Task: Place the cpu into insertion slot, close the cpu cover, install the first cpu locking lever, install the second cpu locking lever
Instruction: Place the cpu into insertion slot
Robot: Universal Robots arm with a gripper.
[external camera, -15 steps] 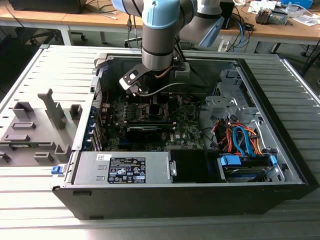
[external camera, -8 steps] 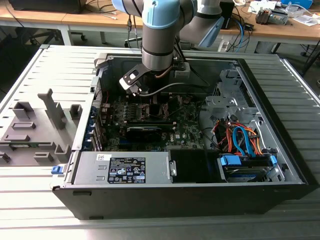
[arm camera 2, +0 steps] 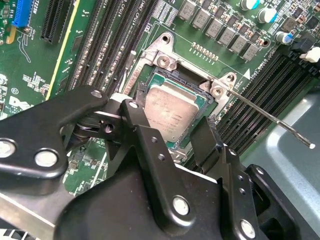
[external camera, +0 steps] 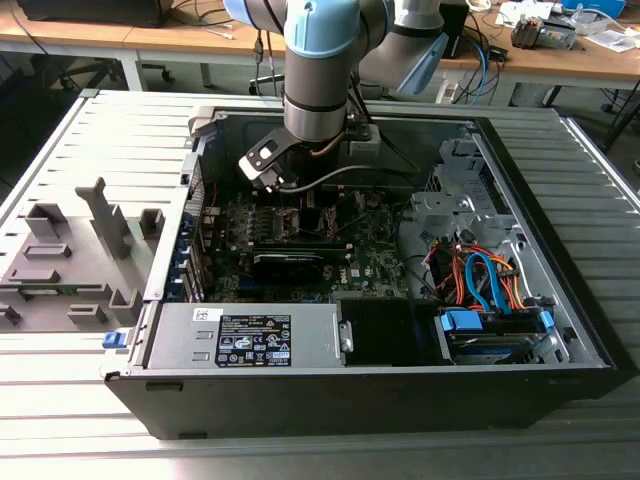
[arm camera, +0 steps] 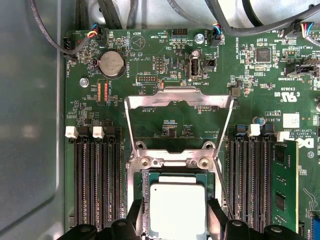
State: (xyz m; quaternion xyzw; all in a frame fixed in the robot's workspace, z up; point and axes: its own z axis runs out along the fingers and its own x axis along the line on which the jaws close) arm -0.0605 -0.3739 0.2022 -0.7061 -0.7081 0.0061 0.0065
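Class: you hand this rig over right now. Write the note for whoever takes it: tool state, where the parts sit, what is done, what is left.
The tool is down at the cpu; whether it grips cannot be told.
The cpu lies in the insertion slot.
The cpu cover stands open, off the slot.
One locking lever sticks out, unlatched.
Done: cpu in the slot.
Left: cover closed, both levers locked.

The chip [arm camera: 177, 210] (pale, silvery, square) lies flat in the socket [arm camera: 132, 192]. The cover [arm camera: 179, 98], a thin silvery frame, stands swung open from the socket's hinged edge.
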